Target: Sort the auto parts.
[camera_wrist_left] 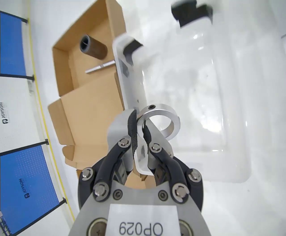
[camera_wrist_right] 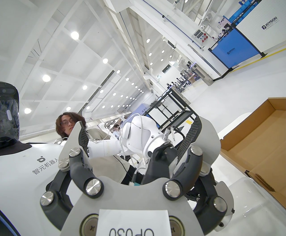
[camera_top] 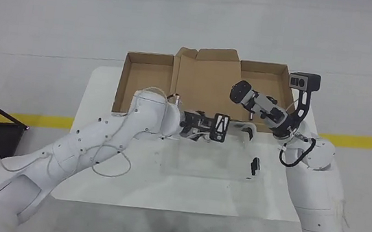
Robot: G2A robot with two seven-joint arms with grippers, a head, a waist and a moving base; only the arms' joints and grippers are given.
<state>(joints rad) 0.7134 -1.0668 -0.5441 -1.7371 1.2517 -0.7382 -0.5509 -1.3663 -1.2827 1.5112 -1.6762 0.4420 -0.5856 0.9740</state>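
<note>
- Two arms reach over a white worktop point(camera_top: 184, 193) in the top view. A cardboard box point(camera_top: 145, 77) lies open along its far edge, and a clear tray point(camera_top: 201, 163) sits just in front of the box.
- Top view: the left gripper point(camera_top: 207, 127) hangs over the far side of the tray, close to the box's front wall. The right gripper point(camera_top: 239, 92) is raised above the right half of the box, well off the worktop.
- Top view: a small black part point(camera_top: 255, 167) sits at the tray's right side.
- Left wrist view: the left gripper is clamped on a silver metal ring point(camera_wrist_left: 159, 120), with one finger outside the ring's wall and the other inside it. The ring is held in the air over the tray's edge nearest the box.
- Left wrist view: a dark tube point(camera_wrist_left: 93, 47) and a thin metal pin point(camera_wrist_left: 100, 67) lie in an end compartment of the box, near each other but apart.
- Right wrist view: the right gripper points up toward the ceiling with its fingers point(camera_wrist_right: 194, 134) spread wide apart. A corner of the box and the rim of the tray lie off to one side.
</note>
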